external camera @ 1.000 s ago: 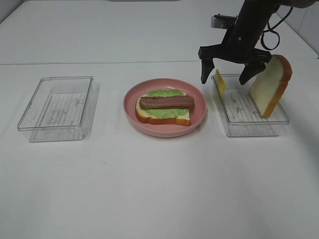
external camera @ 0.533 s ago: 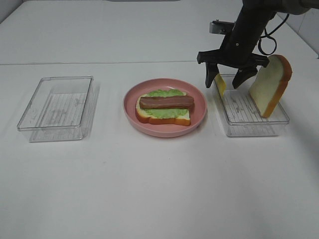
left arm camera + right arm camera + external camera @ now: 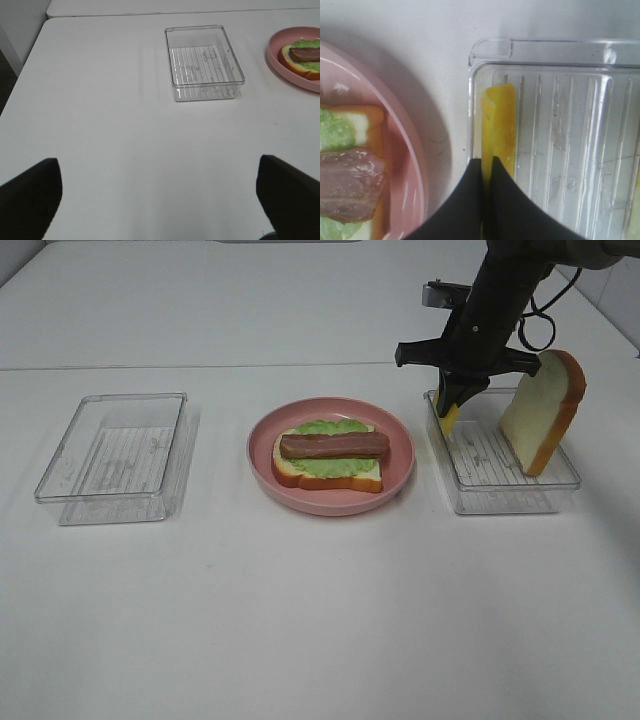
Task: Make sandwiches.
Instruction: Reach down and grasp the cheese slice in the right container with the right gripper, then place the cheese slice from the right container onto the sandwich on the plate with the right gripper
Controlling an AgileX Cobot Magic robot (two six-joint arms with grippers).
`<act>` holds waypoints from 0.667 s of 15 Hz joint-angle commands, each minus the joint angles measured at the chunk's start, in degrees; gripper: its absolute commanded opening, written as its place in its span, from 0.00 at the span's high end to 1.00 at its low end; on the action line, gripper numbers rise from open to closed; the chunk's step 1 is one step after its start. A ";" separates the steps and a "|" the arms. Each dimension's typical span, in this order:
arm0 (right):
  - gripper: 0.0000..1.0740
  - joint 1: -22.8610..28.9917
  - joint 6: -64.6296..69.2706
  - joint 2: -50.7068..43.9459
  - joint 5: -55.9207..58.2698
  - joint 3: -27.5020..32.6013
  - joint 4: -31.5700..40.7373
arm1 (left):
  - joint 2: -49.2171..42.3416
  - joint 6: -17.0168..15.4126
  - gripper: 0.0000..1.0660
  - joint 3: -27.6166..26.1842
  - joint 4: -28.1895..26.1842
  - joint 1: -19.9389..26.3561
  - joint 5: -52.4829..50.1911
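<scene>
On the pink plate (image 3: 402,472) lies an open sandwich: a white bread slice (image 3: 290,472) with green lettuce (image 3: 335,466) and a bacon strip (image 3: 334,445) on top. My right gripper (image 3: 453,406) is shut on the thin yellow cheese square (image 3: 500,120), which stands on edge against the plate-side wall of the right clear tray (image 3: 510,502). A second bread slice (image 3: 543,410) leans upright in that tray's far right. My left gripper (image 3: 160,200) is open and empty, high over bare table; the sandwich (image 3: 302,57) shows at that view's edge.
An empty clear tray (image 3: 115,455) stands left of the plate and also shows in the left wrist view (image 3: 205,62). The plate rim (image 3: 415,165) lies close beside the right tray's wall (image 3: 471,110). White table surrounds everything.
My right gripper has come down at the tray's left wall and closed its fingers on the cheese square. The plate, bread and left arm have not moved.
</scene>
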 commanded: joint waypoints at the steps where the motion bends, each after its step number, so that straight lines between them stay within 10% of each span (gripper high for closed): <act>1: 1.00 -0.17 0.40 0.11 0.23 -0.17 -0.34 | -1.32 -0.34 0.08 0.11 0.00 -0.29 -0.23; 10: 1.00 -0.17 0.29 -1.89 3.78 -0.17 0.11 | -1.32 -0.34 0.08 0.11 0.00 -0.29 -0.23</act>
